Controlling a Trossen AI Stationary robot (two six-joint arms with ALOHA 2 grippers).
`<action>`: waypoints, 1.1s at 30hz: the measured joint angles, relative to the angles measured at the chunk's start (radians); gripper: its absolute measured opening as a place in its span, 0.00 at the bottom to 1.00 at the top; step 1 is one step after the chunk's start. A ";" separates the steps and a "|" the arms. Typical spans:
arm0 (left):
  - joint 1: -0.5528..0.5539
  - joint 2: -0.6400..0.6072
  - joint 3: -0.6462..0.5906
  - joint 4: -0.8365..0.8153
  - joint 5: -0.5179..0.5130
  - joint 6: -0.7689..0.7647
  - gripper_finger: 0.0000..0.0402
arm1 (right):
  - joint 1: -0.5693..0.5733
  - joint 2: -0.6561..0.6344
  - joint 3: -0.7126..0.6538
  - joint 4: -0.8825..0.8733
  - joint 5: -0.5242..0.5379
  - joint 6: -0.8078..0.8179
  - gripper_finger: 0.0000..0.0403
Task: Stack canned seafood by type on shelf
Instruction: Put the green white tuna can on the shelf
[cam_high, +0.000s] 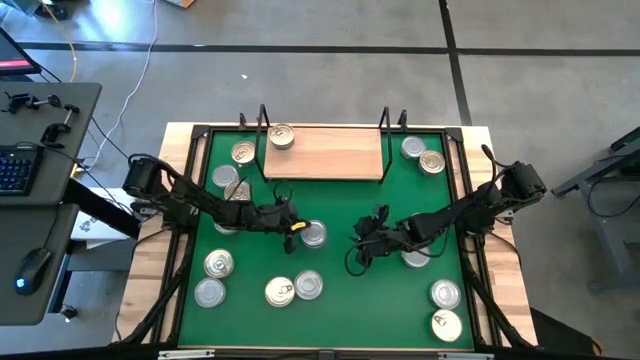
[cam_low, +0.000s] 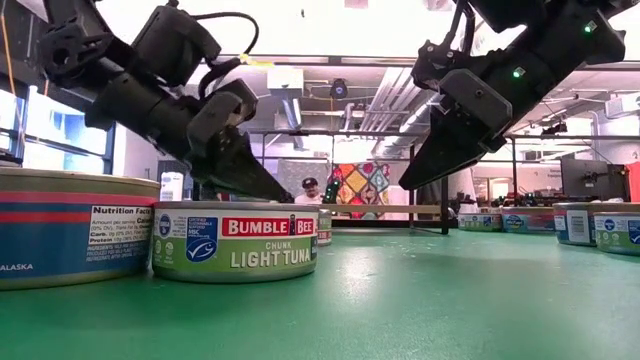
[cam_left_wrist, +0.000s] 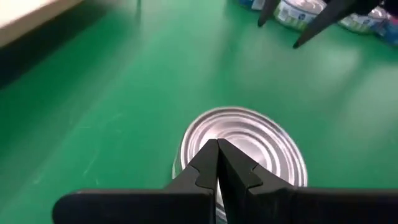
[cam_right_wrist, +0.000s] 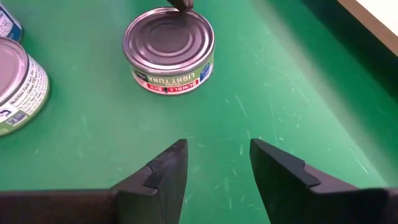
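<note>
Down at the 6 o'clock edge of the mat (cam_high: 330, 300), a few tins sit loose: two at the 5 o'clock corner, a gold-lidded one (cam_high: 280, 292) touching a silver one just left of centre, two more toward 7. Mid-mat, the left gripper (cam_high: 293, 232) has its fingers pressed together, empty, tips right over the near rim of a silver tuna tin (cam_high: 314, 234); whether they touch it, can't tell. Same tin sits in the low view (cam_low: 236, 241), with the tips above its top. The right gripper (cam_high: 362, 240) hangs at about 3 o'clock from that tin, well apart, jaws spread with nothing between them, only bare mat. Farther back, the shelf (cam_high: 325, 152) lies along the 12 o'clock edge with one gold tin (cam_high: 281, 136) at its left end. More tins flank it at 10 and 2.
</note>
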 joint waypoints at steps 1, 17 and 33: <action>-0.004 -0.006 0.000 -0.018 -0.011 0.000 0.00 | 0.000 0.000 0.000 0.000 0.000 0.000 0.42; -0.035 -0.035 0.003 -0.160 -0.066 -0.044 0.00 | 0.000 0.000 0.000 0.000 0.000 0.000 0.42; -0.036 -0.037 -0.032 -0.189 -0.102 -0.068 0.00 | 0.000 0.000 0.000 0.000 0.000 -0.004 0.42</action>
